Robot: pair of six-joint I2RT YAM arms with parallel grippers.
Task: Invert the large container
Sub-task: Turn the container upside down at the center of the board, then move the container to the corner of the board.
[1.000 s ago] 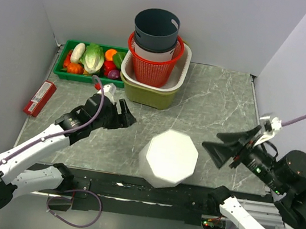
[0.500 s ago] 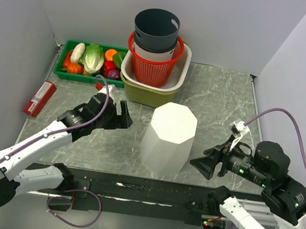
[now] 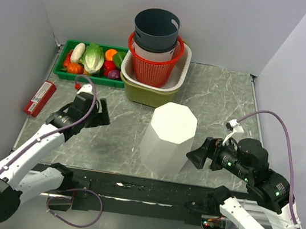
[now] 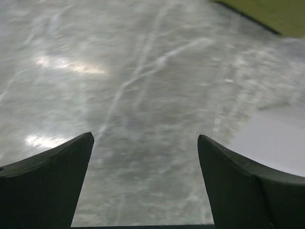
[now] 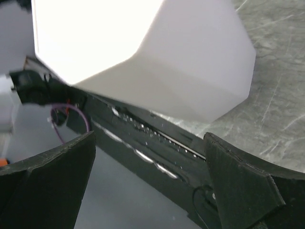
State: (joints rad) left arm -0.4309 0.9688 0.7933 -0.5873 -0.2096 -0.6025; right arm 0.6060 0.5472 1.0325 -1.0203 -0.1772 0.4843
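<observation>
The large white container (image 3: 168, 137) stands in the middle of the table with its closed octagonal end up. My left gripper (image 3: 101, 114) is open to its left, apart from it. In the left wrist view that gripper (image 4: 145, 138) has only bare marble between its fingers, and the container's white wall (image 4: 276, 138) shows at the right edge. My right gripper (image 3: 197, 154) is open just right of the container, touching nothing. The right wrist view shows the container (image 5: 143, 57) above that open gripper (image 5: 150, 143).
At the back stands an olive tub (image 3: 147, 93) holding a cream basket, a red basket (image 3: 152, 62) and a dark grey bucket (image 3: 156, 28). A green tray of vegetables (image 3: 92, 59) lies back left. A red box (image 3: 40, 97) lies at the left. A black rail (image 3: 141, 190) runs along the front.
The container went from tilted to standing with its closed end up. My left gripper drew back to the left. My right gripper dropped lower beside the container and opened wider.
</observation>
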